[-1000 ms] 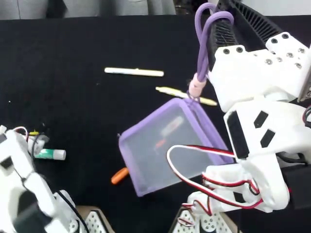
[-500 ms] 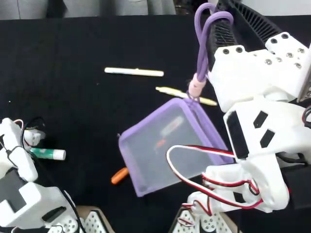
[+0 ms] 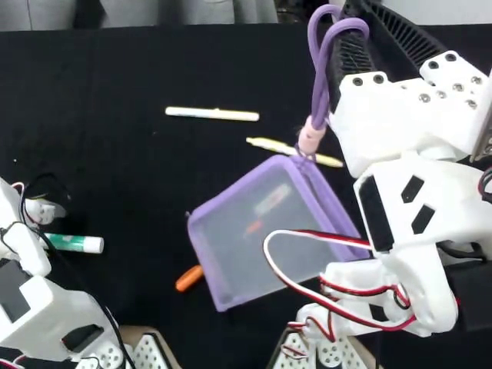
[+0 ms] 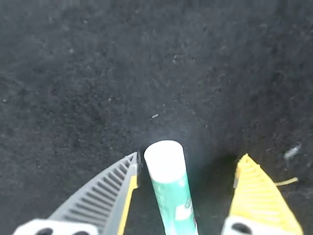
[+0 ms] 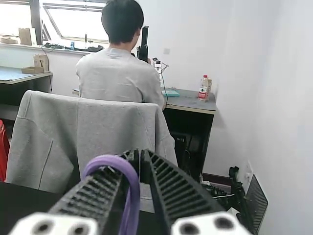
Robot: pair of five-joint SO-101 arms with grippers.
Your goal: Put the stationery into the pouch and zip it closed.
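The purple pouch (image 3: 254, 238) lies in the middle of the black table (image 3: 115, 77), turned at a slant. Its purple strap (image 3: 323, 69) goes up from the far right corner. The right gripper (image 5: 144, 155) is pinched tight on the strap loop (image 5: 110, 166), high over the far right side of the table.

The green and white glue stick (image 3: 73, 244) lies flat at the near left. The left gripper (image 4: 190, 157) is low over it and open wide, with the glue stick's white cap (image 4: 164, 155) between the fingers. The grey finger (image 4: 105, 193) is just beside the cap. The yellow finger (image 4: 257, 196) is a bit apart from it.

An orange pen (image 3: 188, 278) pokes out from under the near left edge of the pouch. A white pen (image 3: 211, 114) lies on the far side. A yellow pen (image 3: 269, 144) lies just beyond the pouch, close to the strap.
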